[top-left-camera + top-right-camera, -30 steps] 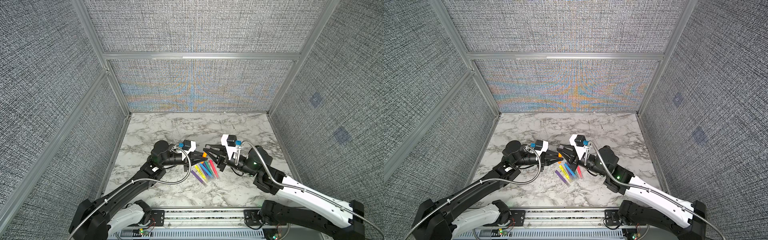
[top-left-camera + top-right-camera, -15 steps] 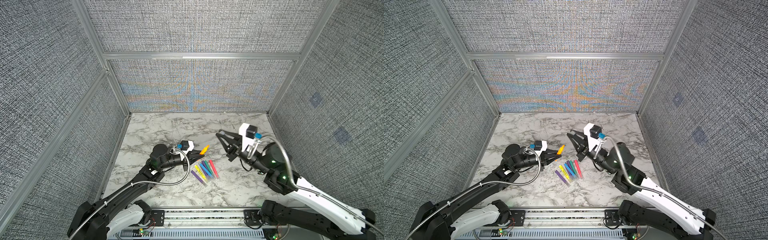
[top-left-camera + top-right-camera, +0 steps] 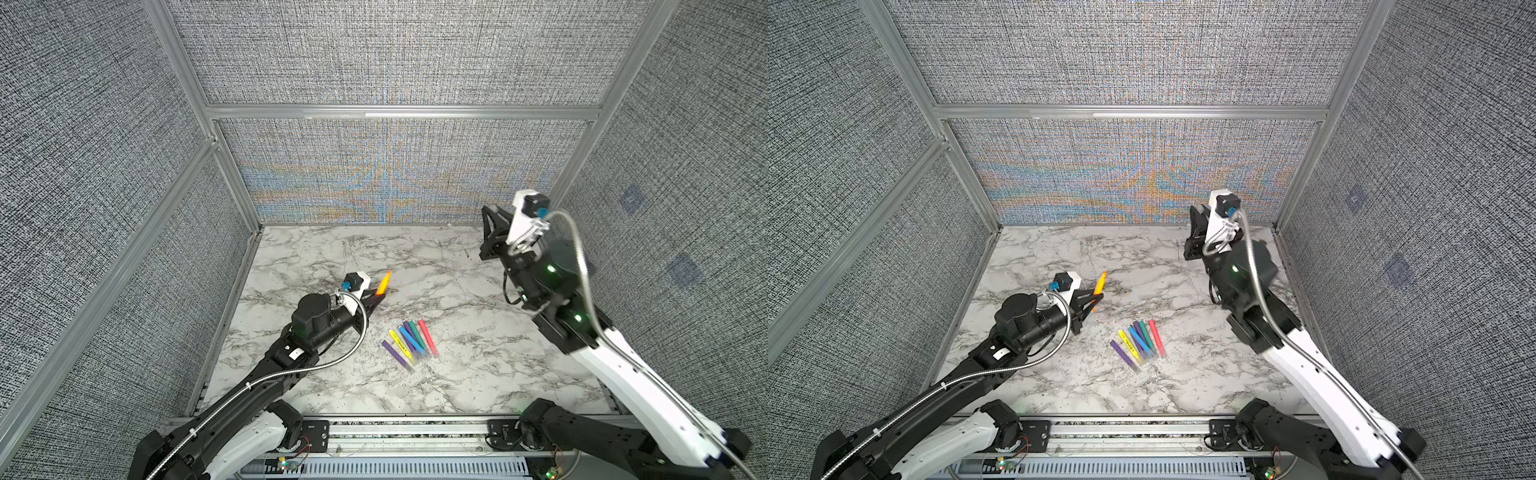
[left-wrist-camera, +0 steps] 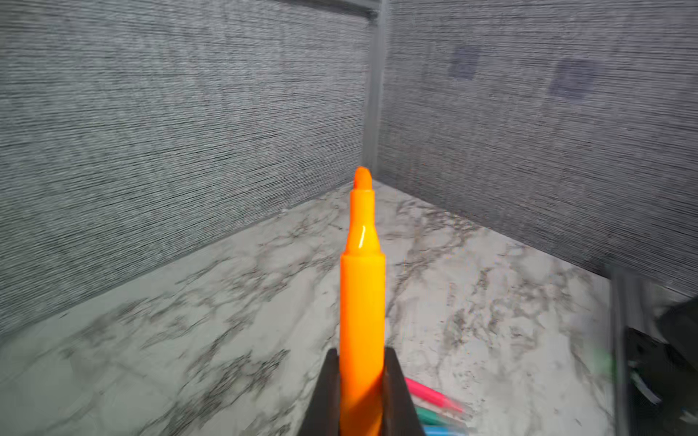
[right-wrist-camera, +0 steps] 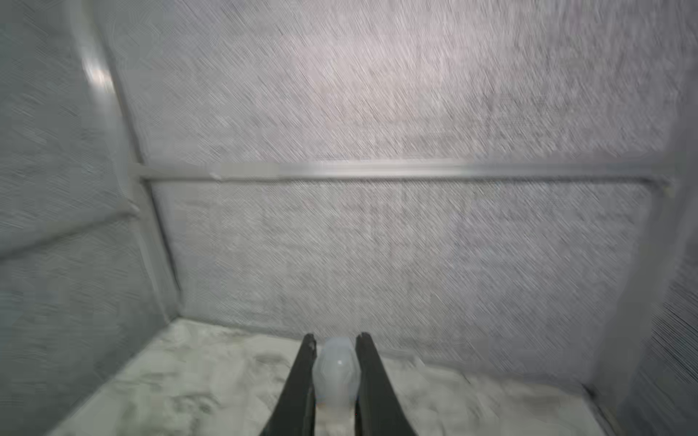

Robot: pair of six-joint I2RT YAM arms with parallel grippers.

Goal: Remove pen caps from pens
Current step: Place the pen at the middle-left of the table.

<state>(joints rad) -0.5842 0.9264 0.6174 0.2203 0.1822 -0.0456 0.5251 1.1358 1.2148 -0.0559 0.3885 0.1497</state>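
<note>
My left gripper (image 4: 362, 353) is shut on an orange pen (image 4: 362, 287), whose bare orange tip points up and away from me. In both top views the orange pen (image 3: 384, 283) juts from the left gripper (image 3: 376, 297) above the table's middle left. My right gripper (image 5: 336, 336) is shut on a clear pen cap (image 5: 336, 372). It is raised near the back right corner, and the right gripper (image 3: 487, 210) points at the back wall. Several more pens (image 3: 409, 345) lie side by side mid-table: purple, yellow, blue, teal and pink-red, with clear caps on their near ends.
The marble table (image 3: 457, 365) is boxed in by grey fabric walls with aluminium posts (image 3: 232, 187). A metal rail (image 3: 415, 432) runs along the front edge between the two arm bases. The row of pens (image 3: 1138, 343) lies between the two arms.
The two grippers met over the pens a second ago. The right one has since lifted away to the back right with the cap. The left has drawn back a little with the orange pen.
</note>
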